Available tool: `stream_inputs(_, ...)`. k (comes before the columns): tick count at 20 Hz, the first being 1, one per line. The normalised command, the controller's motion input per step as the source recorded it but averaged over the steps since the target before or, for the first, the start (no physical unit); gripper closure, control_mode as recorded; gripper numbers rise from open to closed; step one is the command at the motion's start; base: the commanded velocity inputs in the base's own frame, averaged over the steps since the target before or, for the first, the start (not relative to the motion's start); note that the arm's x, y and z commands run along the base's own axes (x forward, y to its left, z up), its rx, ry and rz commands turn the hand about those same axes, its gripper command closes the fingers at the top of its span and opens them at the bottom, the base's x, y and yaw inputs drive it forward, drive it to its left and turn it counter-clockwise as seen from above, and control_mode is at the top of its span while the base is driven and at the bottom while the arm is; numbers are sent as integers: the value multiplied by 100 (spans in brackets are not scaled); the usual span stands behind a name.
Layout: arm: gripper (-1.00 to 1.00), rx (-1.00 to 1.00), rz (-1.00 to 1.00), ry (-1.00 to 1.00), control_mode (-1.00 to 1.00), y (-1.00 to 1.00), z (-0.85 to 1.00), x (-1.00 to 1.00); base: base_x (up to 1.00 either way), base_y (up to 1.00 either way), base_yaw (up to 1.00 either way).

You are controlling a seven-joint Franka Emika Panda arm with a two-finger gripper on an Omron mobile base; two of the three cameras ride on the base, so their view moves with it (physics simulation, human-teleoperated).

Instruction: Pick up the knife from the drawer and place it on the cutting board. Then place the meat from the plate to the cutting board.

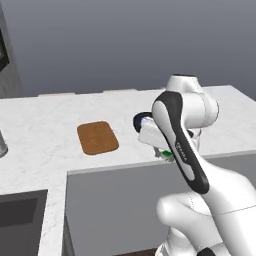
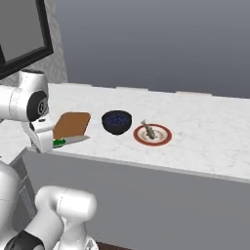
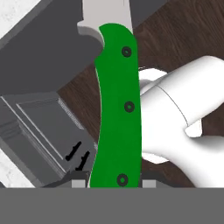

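Fingers (image 3: 78,183) clamped on knife (image 3: 118,109) at bottom centre of hand view: bright green handle, three dark rivets, pale blade running to top. Farther up in right base view, brown cutting board (image 2: 72,124), then meat (image 2: 149,130) on plate (image 2: 163,140).

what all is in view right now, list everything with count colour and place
knife: 1, green handle, pale blade, in the gripper at the counter's front edge
cutting board: 1, brown, on the counter, nothing on it
meat: 1, grey-tan, on the plate
plate: 1, white with reddish rim, right of the bowl
bowl: 1, dark blue, between board and plate
counter: 1, white marble
gripper: 1, shut on the knife handle
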Motion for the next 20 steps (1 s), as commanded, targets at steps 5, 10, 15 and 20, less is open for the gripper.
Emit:
stream_inputs(5,100,0,0,0,100,0,0,0,91,3,0)
stream_inputs(10,100,0,0,0,100,0,0,0,29,-1,0)
stream_inputs(15,100,0,9,0,-100,12,-13,-2,-22,7,2)
stream_inputs(20,100,-2,17,1,-100,80,-57,61,0,0,0)
